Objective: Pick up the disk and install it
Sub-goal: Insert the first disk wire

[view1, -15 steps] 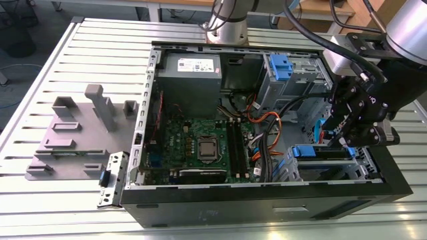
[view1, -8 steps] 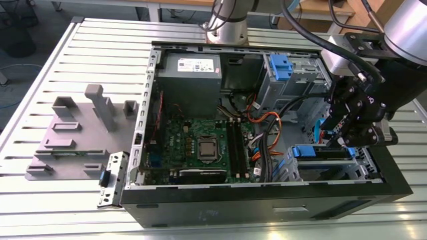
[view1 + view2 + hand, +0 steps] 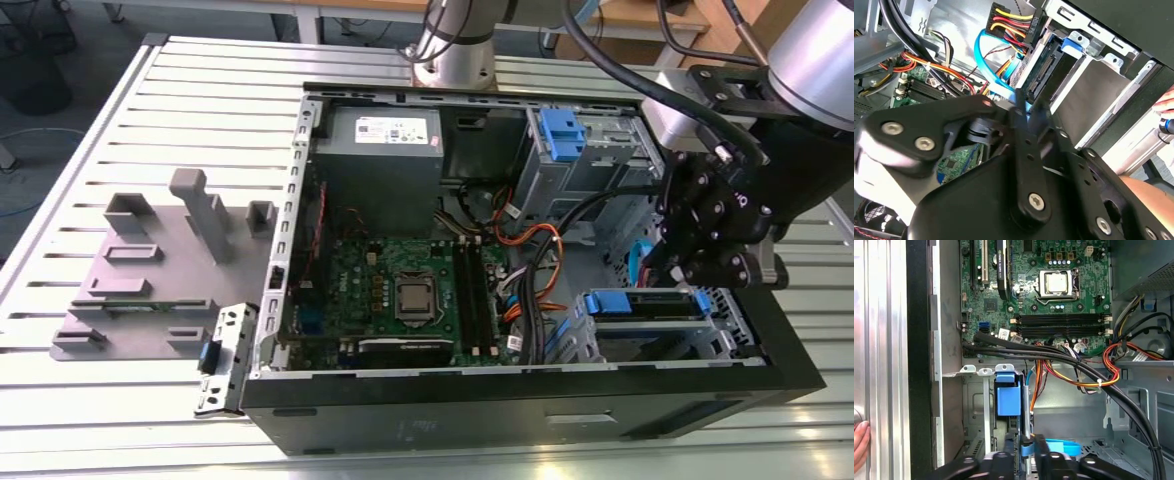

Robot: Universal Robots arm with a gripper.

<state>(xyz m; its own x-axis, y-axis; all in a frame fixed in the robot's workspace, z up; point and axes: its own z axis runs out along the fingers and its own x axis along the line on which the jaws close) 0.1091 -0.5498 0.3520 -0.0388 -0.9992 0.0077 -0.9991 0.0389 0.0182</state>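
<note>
The disk lies in the lower drive cage at the open computer case's front corner, on the exterior view's right. Its blue handle end points toward the motherboard. My gripper hangs right over the disk's other end. In the second wrist view the fingers stand close together beside the disk's connector edge, with its grey face and blue handle beyond. In the first wrist view the gripper is at a thin blue edge, with the blue handle ahead.
The motherboard, grey power-supply box and an upper cage with a blue latch crowd the case. Black and orange cables and a light-blue cable run close by. A grey fixture sits outside. A hand rests nearby.
</note>
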